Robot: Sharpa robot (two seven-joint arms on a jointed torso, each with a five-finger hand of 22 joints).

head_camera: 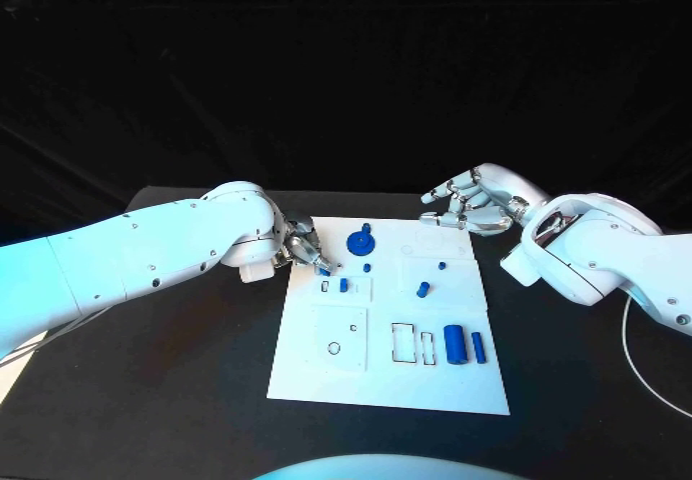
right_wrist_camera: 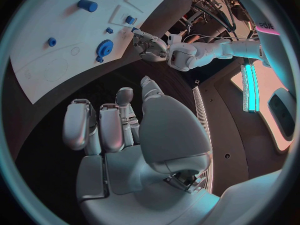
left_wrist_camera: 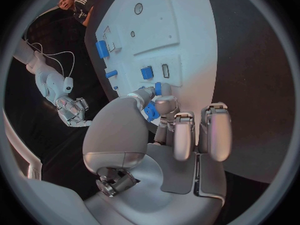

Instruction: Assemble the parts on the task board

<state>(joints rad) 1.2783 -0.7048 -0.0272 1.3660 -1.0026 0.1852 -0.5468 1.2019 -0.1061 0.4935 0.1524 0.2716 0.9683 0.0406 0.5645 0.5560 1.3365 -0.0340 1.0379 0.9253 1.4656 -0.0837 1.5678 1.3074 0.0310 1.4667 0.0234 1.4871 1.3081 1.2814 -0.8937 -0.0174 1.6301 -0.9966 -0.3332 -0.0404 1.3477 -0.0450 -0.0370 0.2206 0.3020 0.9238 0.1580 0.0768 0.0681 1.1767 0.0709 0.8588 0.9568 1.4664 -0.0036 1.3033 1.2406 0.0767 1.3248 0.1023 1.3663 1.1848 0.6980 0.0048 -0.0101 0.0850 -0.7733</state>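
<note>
Left hand, head view: you've got a small blue part pinched at the task board upper-left edge; right hand hovers upper right, fingers apart, holding nothing. Wrist view: part sits btwn fingertips near the slots, so line it up square before pressing.

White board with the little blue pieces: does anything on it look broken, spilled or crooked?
Nothing stands out. The white task board lies flat, the blue parts look whole, and the left hand pinches a small blue part.
</note>
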